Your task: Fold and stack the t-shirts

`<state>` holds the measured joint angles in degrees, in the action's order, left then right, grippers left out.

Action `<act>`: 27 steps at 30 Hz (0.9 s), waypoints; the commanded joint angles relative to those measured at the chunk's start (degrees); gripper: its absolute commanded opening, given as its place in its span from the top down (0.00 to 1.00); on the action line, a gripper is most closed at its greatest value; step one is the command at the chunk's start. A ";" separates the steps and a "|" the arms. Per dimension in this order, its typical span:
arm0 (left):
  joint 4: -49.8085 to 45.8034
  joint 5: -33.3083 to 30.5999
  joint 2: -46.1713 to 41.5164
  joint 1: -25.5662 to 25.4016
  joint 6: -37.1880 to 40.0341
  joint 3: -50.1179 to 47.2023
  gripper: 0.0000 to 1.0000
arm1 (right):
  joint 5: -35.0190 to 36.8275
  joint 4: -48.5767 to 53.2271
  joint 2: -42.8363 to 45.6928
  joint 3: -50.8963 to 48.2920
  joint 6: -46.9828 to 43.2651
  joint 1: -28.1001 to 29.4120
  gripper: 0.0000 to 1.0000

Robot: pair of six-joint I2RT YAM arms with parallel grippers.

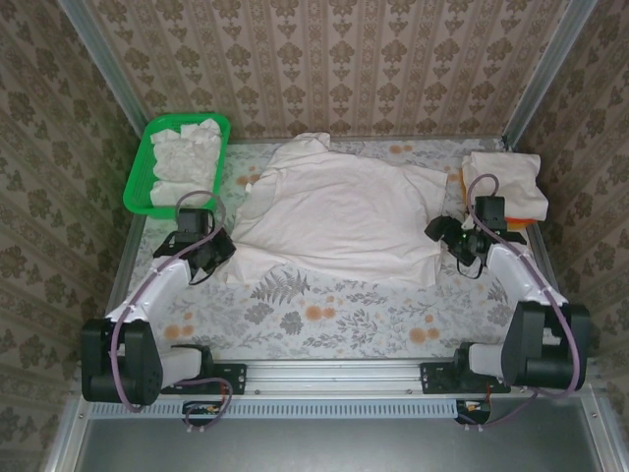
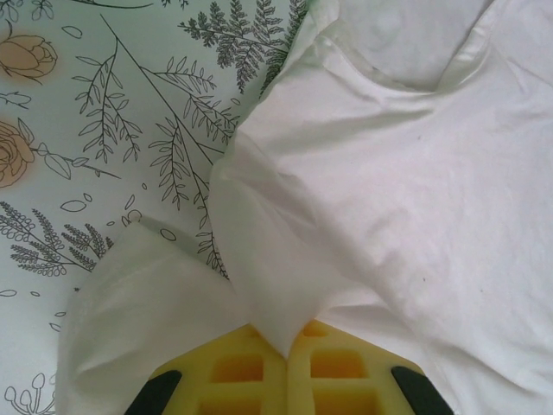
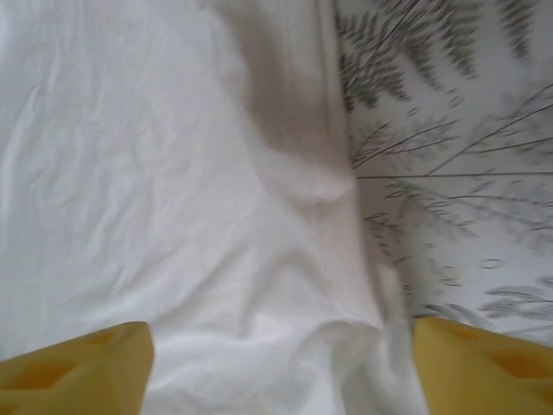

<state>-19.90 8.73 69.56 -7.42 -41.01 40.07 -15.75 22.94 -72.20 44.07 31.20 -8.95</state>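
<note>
Shirts (image 1: 185,152) lie crumpled in the green basket (image 1: 136,167) at the far left corner, close beside the left arm. Just right of it and nearer, the left gripper (image 1: 218,251) sits at the near-left corner of the off-white t-shirt (image 1: 339,211) spread on the table (image 1: 324,320). In the left wrist view that gripper (image 2: 287,341) has its yellow fingers pressed together on a peak of cloth, so it is pinching the t-shirt's edge. The garment's longer spread runs side to side, from one arm to the other, so each arm is nearest its own end. At the right end the right gripper (image 1: 439,231) rests at the t-shirt's edge. In the right wrist view its fingers (image 3: 73,367) stand wide apart, with cloth lying between them and nothing clamped (image 3: 281,346). Further right, at the far corner, sits the folded stack (image 1: 506,177), with an orange shirt (image 1: 460,178) showing at its edge. My judgement is that the coming move turns on the right side taking hold: with only the left corner pinched, a lift or fold across that long axis would drag unevenly.
</note>
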 commanded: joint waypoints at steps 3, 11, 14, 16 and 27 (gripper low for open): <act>-1.57 -1.17 -1.42 0.13 -0.14 -1.29 1.00 | 8.69 9.59 11.69 -1.85 0.18 2.42 0.19; -1.19 -0.56 -1.79 0.17 -0.64 -1.71 1.00 | 6.46 9.75 14.89 -13.44 9.59 11.15 0.32; -1.54 -0.63 -2.08 0.25 -0.26 -1.69 1.00 | 5.83 8.03 12.62 -14.84 10.36 11.09 0.35; -1.60 -0.86 -2.24 0.22 -0.16 -1.76 1.00 | 4.95 5.18 10.03 -14.89 10.73 11.13 0.36; -0.48 -0.46 -2.94 0.30 -0.76 -2.34 1.00 | 7.88 -2.65 2.23 -11.85 10.45 9.85 0.95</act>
<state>-20.51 8.60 68.14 -7.42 -41.01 38.24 -9.17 22.11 -71.37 29.56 41.80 1.54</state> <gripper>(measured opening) 0.057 0.287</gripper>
